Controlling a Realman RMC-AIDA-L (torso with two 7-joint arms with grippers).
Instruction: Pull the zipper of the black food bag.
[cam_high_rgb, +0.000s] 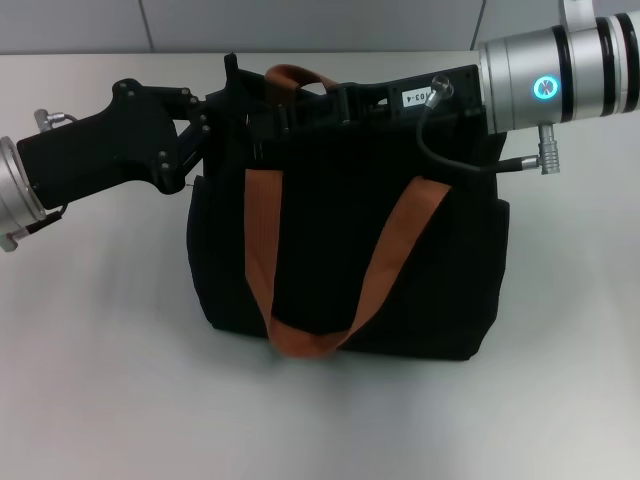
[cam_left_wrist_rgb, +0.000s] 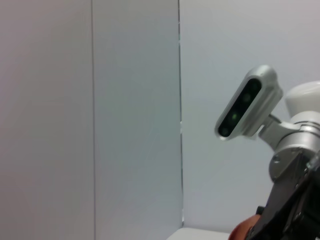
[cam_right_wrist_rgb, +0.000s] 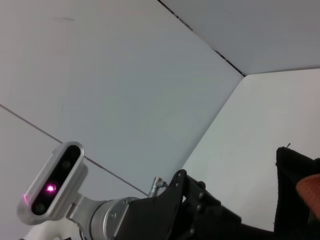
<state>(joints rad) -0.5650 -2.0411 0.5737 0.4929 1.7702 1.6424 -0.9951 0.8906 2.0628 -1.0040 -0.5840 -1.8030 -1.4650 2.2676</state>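
Observation:
The black food bag (cam_high_rgb: 340, 260) stands upright in the middle of the table. One brown-orange strap handle (cam_high_rgb: 262, 250) hangs down its front and the other (cam_high_rgb: 295, 75) rises behind its top edge. My left gripper (cam_high_rgb: 235, 105) reaches in from the left to the bag's top left corner. My right gripper (cam_high_rgb: 340, 105) reaches in from the right and lies along the bag's top edge. The zipper is hidden, black against black under the grippers. The right wrist view shows a corner of the bag (cam_right_wrist_rgb: 297, 170) and my left gripper's body (cam_right_wrist_rgb: 200, 210).
The bag stands on a white table (cam_high_rgb: 100, 380) with open surface in front of it and to both sides. A grey panelled wall (cam_high_rgb: 300, 25) runs close behind. A black cable (cam_high_rgb: 440, 150) loops from my right wrist over the bag's top right.

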